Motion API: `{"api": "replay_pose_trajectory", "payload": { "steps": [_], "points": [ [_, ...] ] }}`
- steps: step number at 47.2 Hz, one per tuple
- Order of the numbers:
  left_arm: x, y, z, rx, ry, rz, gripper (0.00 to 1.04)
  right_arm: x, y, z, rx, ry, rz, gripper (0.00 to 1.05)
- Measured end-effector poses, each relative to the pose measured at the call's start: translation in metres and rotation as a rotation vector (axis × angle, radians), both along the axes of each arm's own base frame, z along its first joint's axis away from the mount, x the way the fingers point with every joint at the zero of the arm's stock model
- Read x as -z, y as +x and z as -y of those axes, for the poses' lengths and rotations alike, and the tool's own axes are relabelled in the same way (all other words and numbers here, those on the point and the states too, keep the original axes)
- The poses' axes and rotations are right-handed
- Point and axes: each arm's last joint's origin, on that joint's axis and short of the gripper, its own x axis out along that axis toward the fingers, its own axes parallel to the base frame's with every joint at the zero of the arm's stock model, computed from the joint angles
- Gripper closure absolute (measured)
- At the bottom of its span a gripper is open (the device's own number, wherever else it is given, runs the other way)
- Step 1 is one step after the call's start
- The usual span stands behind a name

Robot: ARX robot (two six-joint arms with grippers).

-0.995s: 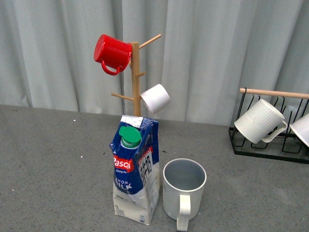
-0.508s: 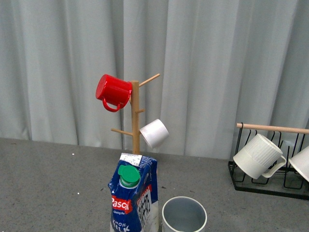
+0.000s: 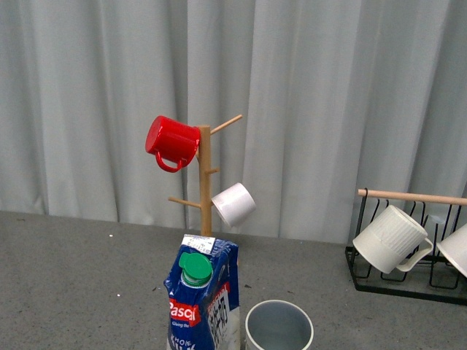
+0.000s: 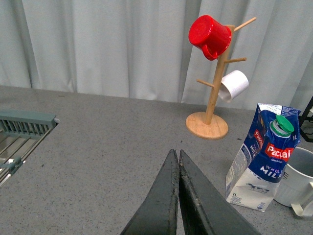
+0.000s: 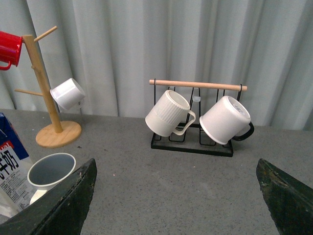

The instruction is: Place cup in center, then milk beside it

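Note:
The cup (image 3: 279, 326), off-white with a grey-blue inside, stands upright at the bottom edge of the front view, only its rim showing. Just left of it, close beside it, stands the milk (image 3: 204, 302), a blue-and-white carton with a green cap. My left gripper (image 4: 175, 152) is shut with nothing in it, hovering over bare table short of the milk (image 4: 264, 161) and the cup (image 4: 299, 178). My right gripper (image 5: 176, 191) is open and wide, empty, with the cup (image 5: 50, 171) and the milk (image 5: 10, 166) off to one side. Neither gripper shows in the front view.
A wooden mug tree (image 3: 205, 182) behind the carton carries a red mug (image 3: 172, 142) and a small white cup (image 3: 233, 204). A black wire rack (image 5: 191, 146) at the right holds two white mugs (image 5: 168, 113). A grey slatted tray (image 4: 24, 125) lies far left.
The front view has swung upward: carton and cup have slid to the bottom edge and more curtain shows. The carton and cup keep the same places relative to each other.

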Motion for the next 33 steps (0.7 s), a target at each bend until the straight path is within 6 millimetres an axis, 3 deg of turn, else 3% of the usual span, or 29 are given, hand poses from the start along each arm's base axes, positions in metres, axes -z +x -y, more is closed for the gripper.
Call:
{"api": "replay_pose_trajectory", "payload": {
  "steps": [4,14,26,33],
  "points": [
    [0.0000,0.0000,0.0000,0.000,0.000,0.000,0.99,0.0000,0.0000,0.0000,0.000,0.000,0.000,0.09],
    [0.0000,0.0000,0.0000,0.000,0.000,0.000,0.63,0.0000,0.0000,0.0000,0.000,0.000,0.000,0.09],
    [0.0000,0.0000,0.0000,0.000,0.000,0.000,0.06,0.0000,0.0000,0.0000,0.000,0.000,0.000,0.09],
    [0.0000,0.0000,0.0000,0.000,0.002,0.000,0.07,0.0000,0.0000,0.0000,0.000,0.000,0.000,0.09]
  ]
}}
